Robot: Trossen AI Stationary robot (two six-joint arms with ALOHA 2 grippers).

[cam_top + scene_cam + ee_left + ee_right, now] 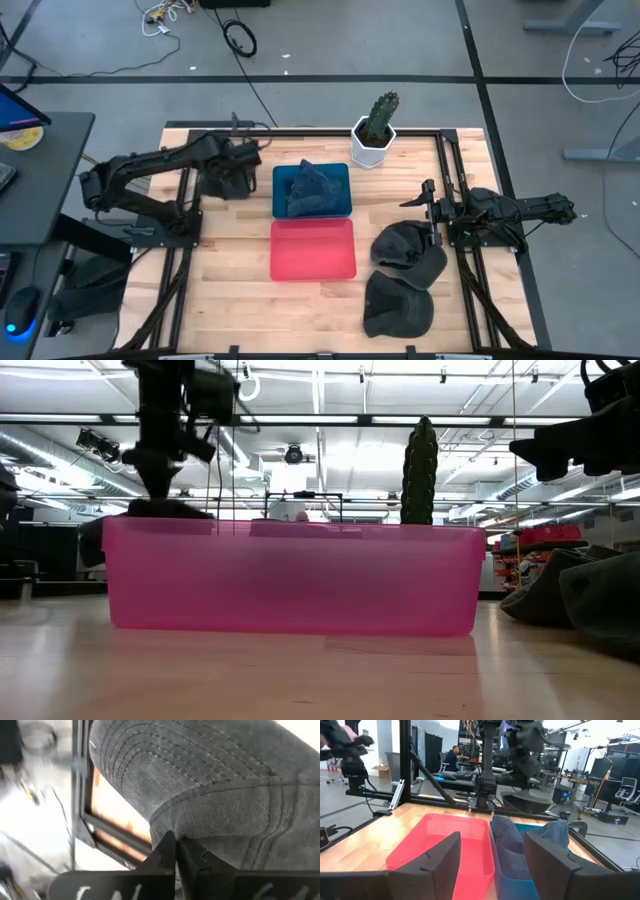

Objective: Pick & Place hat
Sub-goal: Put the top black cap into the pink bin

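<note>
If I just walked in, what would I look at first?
Probably the bright pink bin in the middle of the table, with a blue bin behind it holding a dark hat. Behind those stands a cactus in a white pot. The left gripper is pinching a grey hat beside the blue bin.

You have a grey stitched hat (210, 795) pinched at ten o'clock. Two dark hats (405, 245) (397, 305) lie touching at four o'clock.
</note>
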